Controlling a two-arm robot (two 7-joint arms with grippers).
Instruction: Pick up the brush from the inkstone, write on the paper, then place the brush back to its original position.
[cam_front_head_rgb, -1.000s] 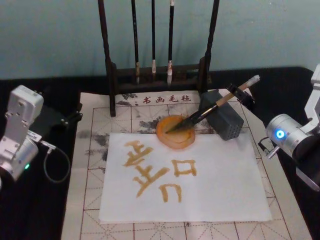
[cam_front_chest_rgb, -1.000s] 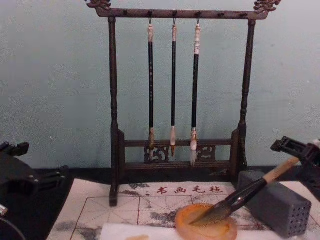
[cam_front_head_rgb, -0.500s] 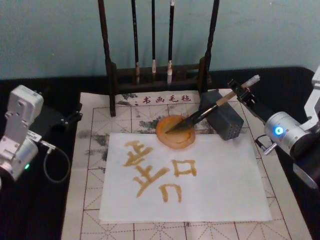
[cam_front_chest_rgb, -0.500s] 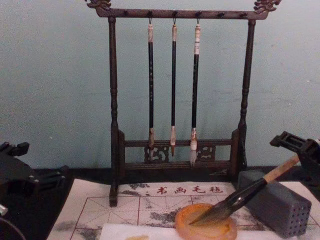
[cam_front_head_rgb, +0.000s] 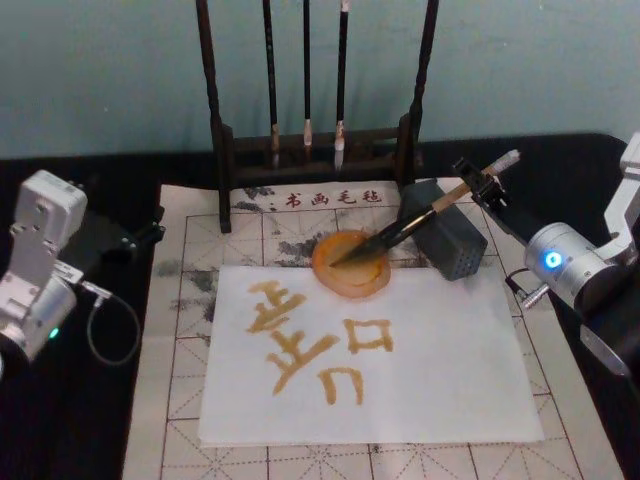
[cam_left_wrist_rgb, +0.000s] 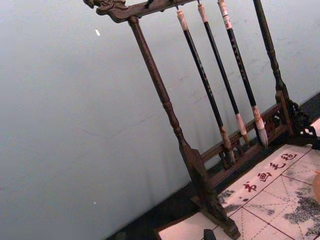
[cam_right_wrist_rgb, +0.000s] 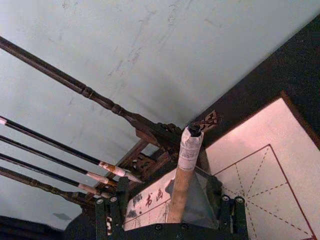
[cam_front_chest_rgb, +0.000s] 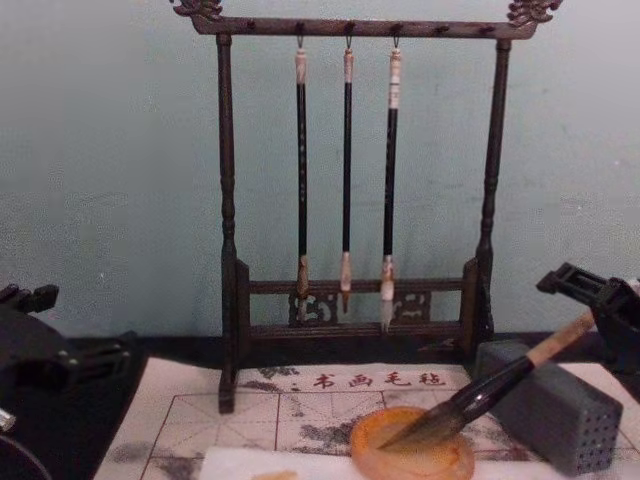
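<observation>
A writing table seen from above. The brush (cam_front_head_rgb: 410, 225) lies at a slant, its dark bristles in the round orange inkstone (cam_front_head_rgb: 355, 287) and its handle propped on a grey block (cam_front_head_rgb: 452, 248) just right of it. The taped end sticks up toward the back right. In front of the inkstone, the paper (cam_front_head_rgb: 440, 360) already carries orange-brown characters.

The right gripper (cam_front_head_rgb: 480, 183) sits at the upper handle. In its wrist view the fingers (cam_right_wrist_rgb: 107, 216) stand wide apart with the tan handle between them and a gap on each side, so it holds nothing. The left gripper (cam_front_head_rgb: 140, 236) is parked at the table's left edge, well away from the brush.

The brush looks light, with a stiff, smooth, round wooden handle that could roll or pivot in a loose pinch. The bristles are soft and probably wet, so they would bend and drip. The best hold seems to be on the bare tan wood, just below the tape and above the block, squeezed square across the shaft. The inkstone looks light enough to shift if the tip is dragged.
</observation>
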